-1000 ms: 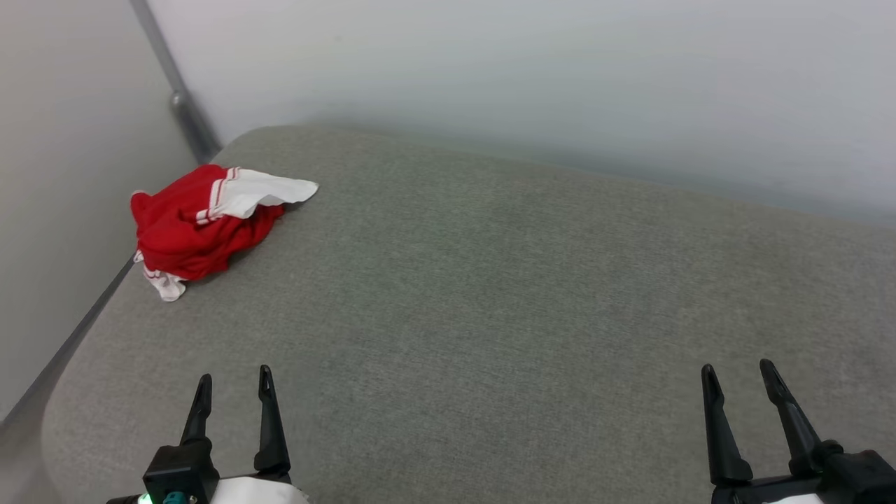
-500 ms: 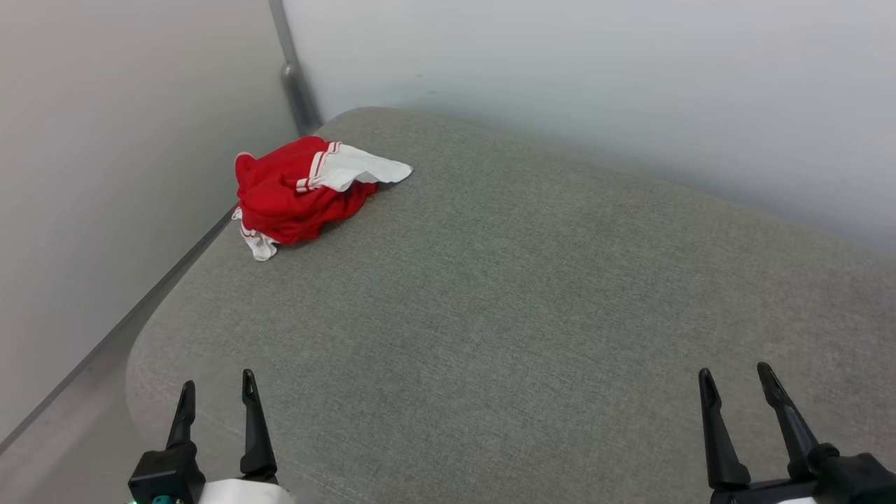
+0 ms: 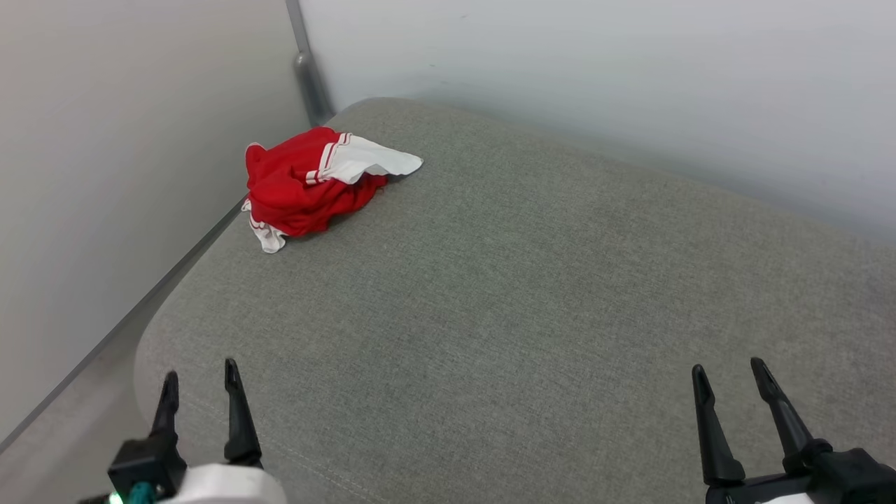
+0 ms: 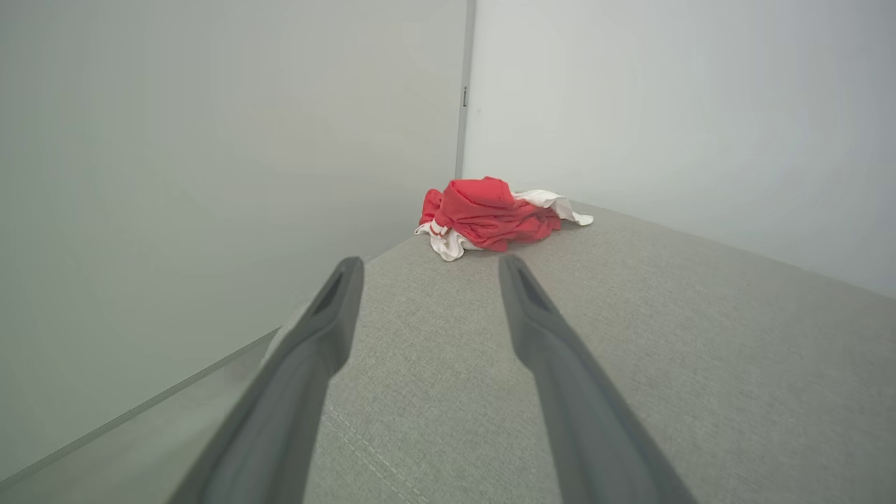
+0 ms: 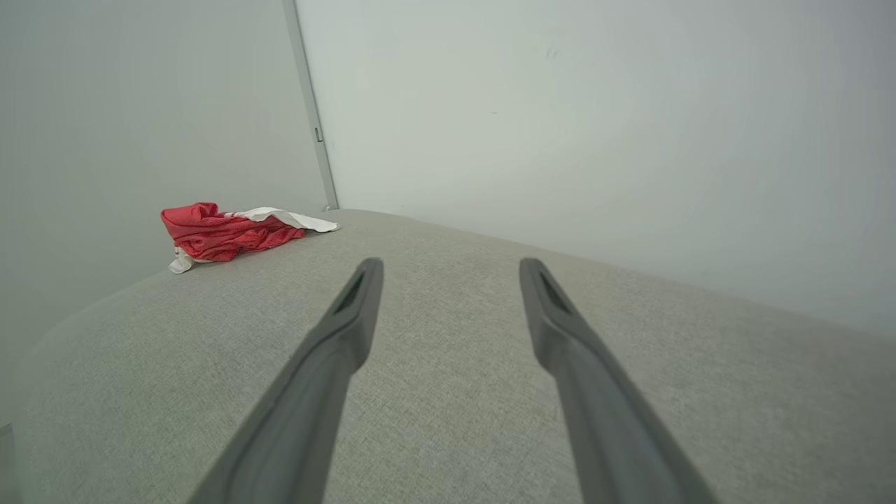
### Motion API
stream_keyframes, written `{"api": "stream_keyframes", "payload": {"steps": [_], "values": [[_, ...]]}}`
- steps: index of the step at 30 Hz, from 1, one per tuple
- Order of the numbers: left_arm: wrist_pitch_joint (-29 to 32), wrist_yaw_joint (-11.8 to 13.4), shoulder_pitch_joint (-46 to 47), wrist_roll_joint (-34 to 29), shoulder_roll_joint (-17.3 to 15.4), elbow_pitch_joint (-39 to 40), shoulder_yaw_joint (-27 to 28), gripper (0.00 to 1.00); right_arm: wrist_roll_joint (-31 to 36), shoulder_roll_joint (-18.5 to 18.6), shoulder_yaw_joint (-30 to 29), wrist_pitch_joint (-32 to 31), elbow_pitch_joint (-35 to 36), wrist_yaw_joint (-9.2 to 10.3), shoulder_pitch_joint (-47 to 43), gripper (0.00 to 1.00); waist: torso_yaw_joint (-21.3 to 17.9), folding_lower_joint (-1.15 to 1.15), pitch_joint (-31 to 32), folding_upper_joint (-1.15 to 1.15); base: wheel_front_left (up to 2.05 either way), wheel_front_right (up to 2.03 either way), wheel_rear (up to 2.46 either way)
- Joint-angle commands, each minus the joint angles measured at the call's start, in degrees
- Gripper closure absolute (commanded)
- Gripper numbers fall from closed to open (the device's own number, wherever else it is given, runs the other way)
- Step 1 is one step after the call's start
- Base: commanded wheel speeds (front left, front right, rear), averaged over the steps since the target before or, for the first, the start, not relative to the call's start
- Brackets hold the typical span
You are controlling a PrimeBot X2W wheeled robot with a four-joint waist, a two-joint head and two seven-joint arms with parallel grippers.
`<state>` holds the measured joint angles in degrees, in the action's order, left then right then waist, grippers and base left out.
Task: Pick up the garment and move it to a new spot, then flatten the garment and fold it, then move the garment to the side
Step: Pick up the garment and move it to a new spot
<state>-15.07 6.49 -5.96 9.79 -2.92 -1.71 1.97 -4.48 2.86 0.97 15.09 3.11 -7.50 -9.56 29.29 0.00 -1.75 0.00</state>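
Garment (image 3: 301, 185) (image 4: 490, 213) (image 5: 224, 234) crumpled at the far left corner of the grey cushion (image 3: 525, 280), both end effectors open and empty.
The red heap, one white sleeve spread to its right, lies close to the left wall (image 3: 105, 140) and near the corner post (image 3: 308, 70). The left end effector (image 3: 199, 371) (image 4: 430, 262) hovers over the cushion's near left edge, the right end effector (image 3: 727, 366) (image 5: 451, 262) over its near right part. Each has its fingers spread with nothing between them, well apart from the garment.
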Motion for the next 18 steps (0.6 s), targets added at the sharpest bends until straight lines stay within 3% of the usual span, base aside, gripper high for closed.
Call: {"api": "stream_keyframes", "payload": {"steps": [1, 8, 18], "values": [[-0.2, -1.6, 2.6, 0.0, 0.1, -0.8, 1.2, 0.0, 0.4, 0.0, -0.3, 0.1, 0.3, 0.02, 0.4, 0.0, -0.2, 0.0, -0.4, 0.0, 0.0, 0.0, 0.0], [-0.2, -8.1, 14.9, 0.2, -3.1, -5.1, 7.7, 0.0, 3.0, 0.0, -0.9, 0.1, 1.8, 0.02, 2.4, 0.0, -3.3, 0.0, -5.9, 0.0, 0.0, 0.0, 0.0], [-0.2, -12.8, 35.1, 2.2, -9.1, -10.1, 13.6, 0.0, 8.3, 0.0, -3.4, 0.1, 7.1, 0.03, 7.1, 0.0, -6.9, 0.0, -17.5, 0.0, 0.0, 0.0, 0.0]]}}
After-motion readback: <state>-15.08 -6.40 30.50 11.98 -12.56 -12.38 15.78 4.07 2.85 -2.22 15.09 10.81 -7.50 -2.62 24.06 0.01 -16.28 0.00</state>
